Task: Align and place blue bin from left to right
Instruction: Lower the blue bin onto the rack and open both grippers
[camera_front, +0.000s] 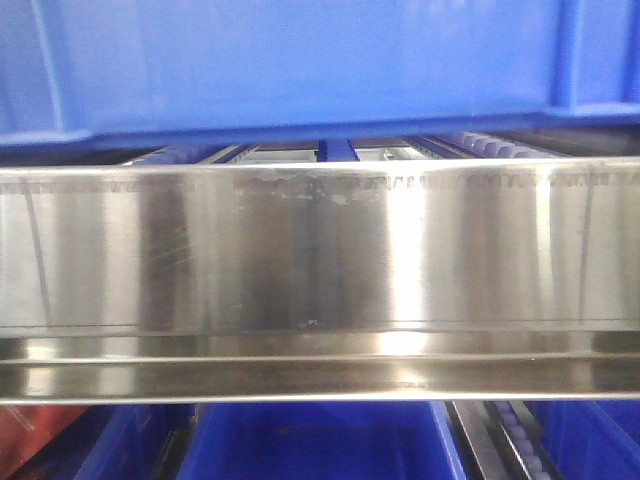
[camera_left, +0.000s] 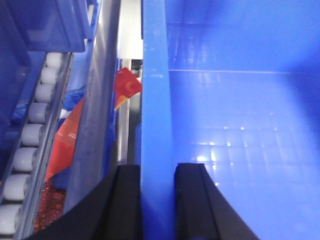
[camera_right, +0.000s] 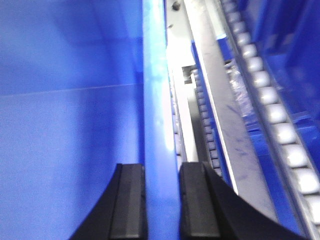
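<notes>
Two claws grip the large bright-blue plastic bin by opposite side walls: the left claw is clenched astride the left wall's top edge, the right claw likewise on the right wall. The bin hangs just above the front edge of the polished steel rack rail, over lanes of white rollers. Its smooth, glossy walls look stiff but slippery, and the empty shell is probably light; pinching both rims evenly seems the soundest hold, lest it tilt or slide.
</notes>
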